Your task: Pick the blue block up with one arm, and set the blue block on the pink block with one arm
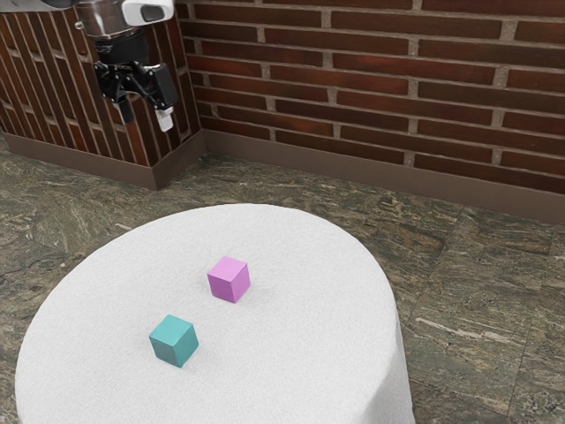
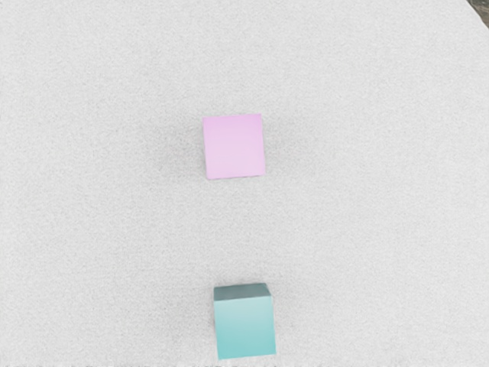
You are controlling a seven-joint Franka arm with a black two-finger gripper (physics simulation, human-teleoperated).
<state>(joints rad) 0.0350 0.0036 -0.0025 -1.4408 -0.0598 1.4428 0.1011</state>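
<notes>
The blue block (image 1: 173, 340) (more teal than blue in these renders) sits flat on the round white bench (image 1: 318, 371), toward the near edge in the exterior view. The pink block (image 1: 229, 279) stands near it but apart, further back and toward the exterior view's right, with bare bench surface between the two. In the wrist view the blue block (image 2: 244, 321) and the pink block (image 2: 234, 145) lie roughly in line on the white bench (image 2: 92, 199), not touching, and nothing sits between or beside them. The end effector (image 1: 146, 113) hangs high above the bench at the exterior view's upper left, well apart from both blocks, its fingers spread and holding nothing. Behind it runs a red brick wall (image 1: 380, 79), and a mottled stone floor (image 1: 477, 291) surrounds the bench.
</notes>
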